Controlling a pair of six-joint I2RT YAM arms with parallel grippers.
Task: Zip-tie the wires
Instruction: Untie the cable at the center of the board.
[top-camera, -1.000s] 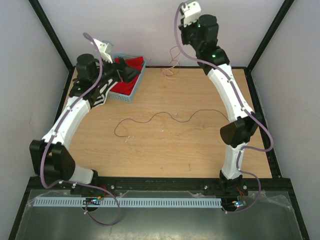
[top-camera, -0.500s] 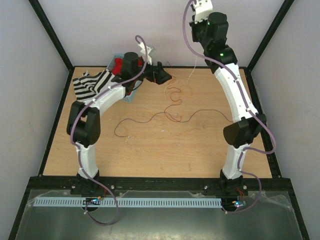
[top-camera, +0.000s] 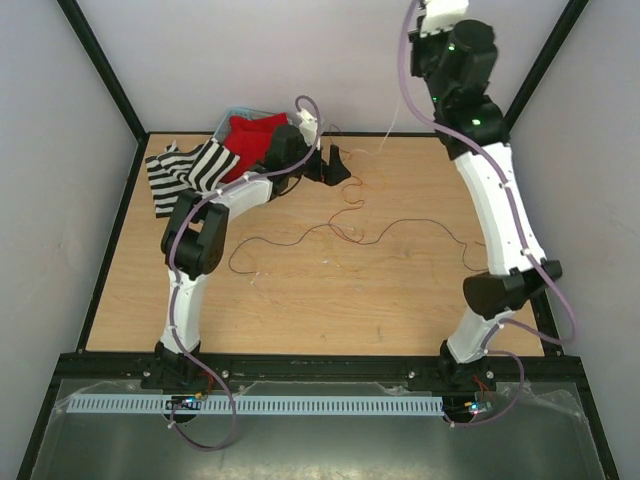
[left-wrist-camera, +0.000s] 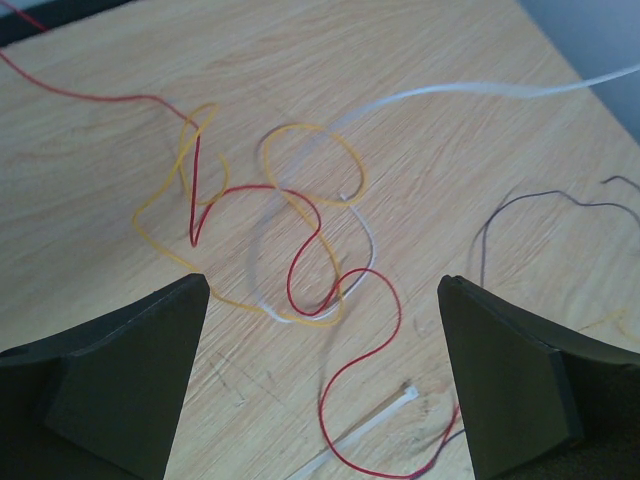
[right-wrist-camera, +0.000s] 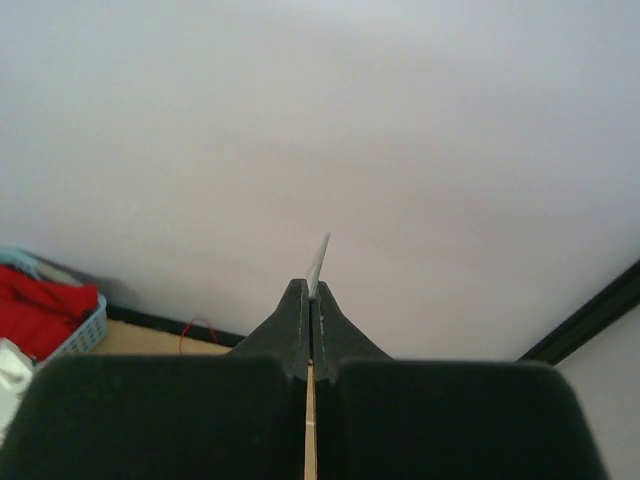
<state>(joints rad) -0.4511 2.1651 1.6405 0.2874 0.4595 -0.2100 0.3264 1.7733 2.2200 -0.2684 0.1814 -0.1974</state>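
Note:
The wires (top-camera: 350, 205) lie at the back middle of the table: red, orange and pale strands in loops, with a long dark brown strand (top-camera: 300, 236) running across the middle. My left gripper (top-camera: 335, 165) hovers open and empty just behind the loops. In the left wrist view the loops (left-wrist-camera: 290, 240) lie between and ahead of its spread fingers (left-wrist-camera: 322, 285). A whitish plastic strip (left-wrist-camera: 370, 425) lies flat on the wood under them. My right arm (top-camera: 455, 50) is raised high at the back right. My right gripper (right-wrist-camera: 312, 290) is shut on a thin pale strip (right-wrist-camera: 319, 255).
A light blue basket (top-camera: 232, 111) with a red cloth (top-camera: 255, 135) stands at the back left. A black-and-white striped cloth (top-camera: 185, 168) lies beside it. Black frame posts and grey walls close in the table. A pale strand (top-camera: 392, 115) hangs below the right arm.
My left arm swung right from the basket to the wire loops, leaving the striped cloth on the table. My right arm rose higher and moved right, and the loops shifted toward the middle.

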